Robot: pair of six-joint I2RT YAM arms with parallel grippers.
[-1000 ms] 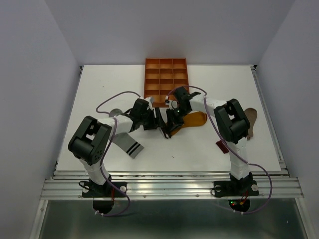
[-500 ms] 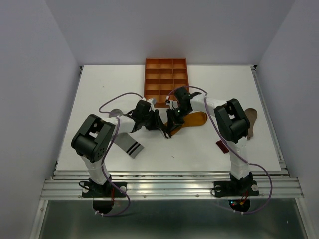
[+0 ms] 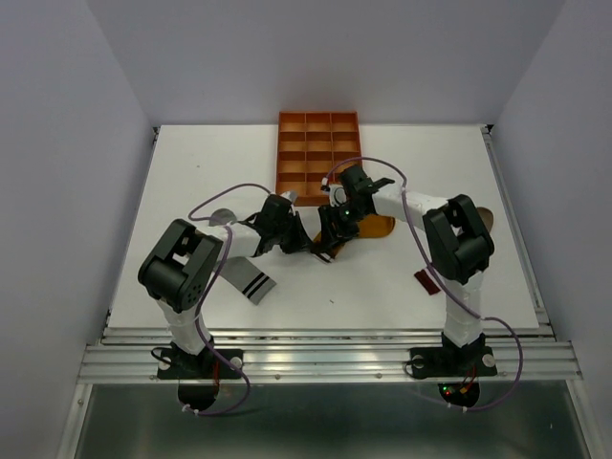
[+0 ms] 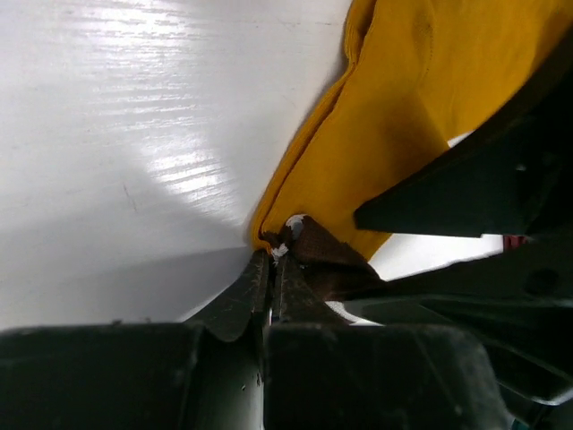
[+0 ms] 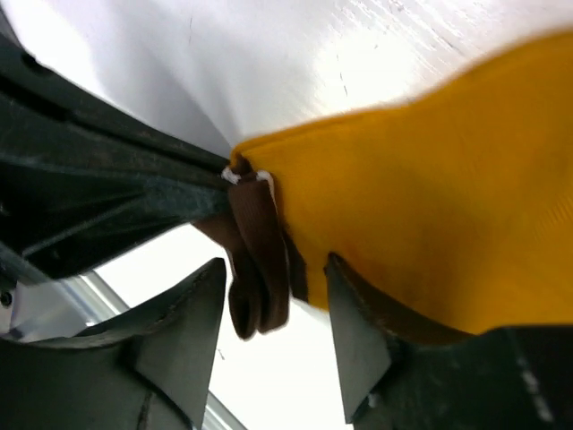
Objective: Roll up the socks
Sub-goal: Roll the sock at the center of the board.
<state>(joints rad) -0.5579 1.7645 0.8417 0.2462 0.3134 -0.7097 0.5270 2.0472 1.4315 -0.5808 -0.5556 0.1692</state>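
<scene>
I have left end effector (image 4: 273, 266) pinching yellow sock (image 4: 394, 116) cuff (image 5: 260, 269) near tray (image 3: 318, 153) | right end effector (image 5: 269, 322) part-open | soft, limp, light: I'd grip the cuff edge

Mustard sock (image 5: 403, 197) — brown-white cuff (image 5: 258, 264).

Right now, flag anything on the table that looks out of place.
Nothing spilled or damaged. Only the yellow sock is askew: its brown cuff is bunched, pinched in the shut left tool, with the open right tool straddling it. The grey sock lies flat.
</scene>
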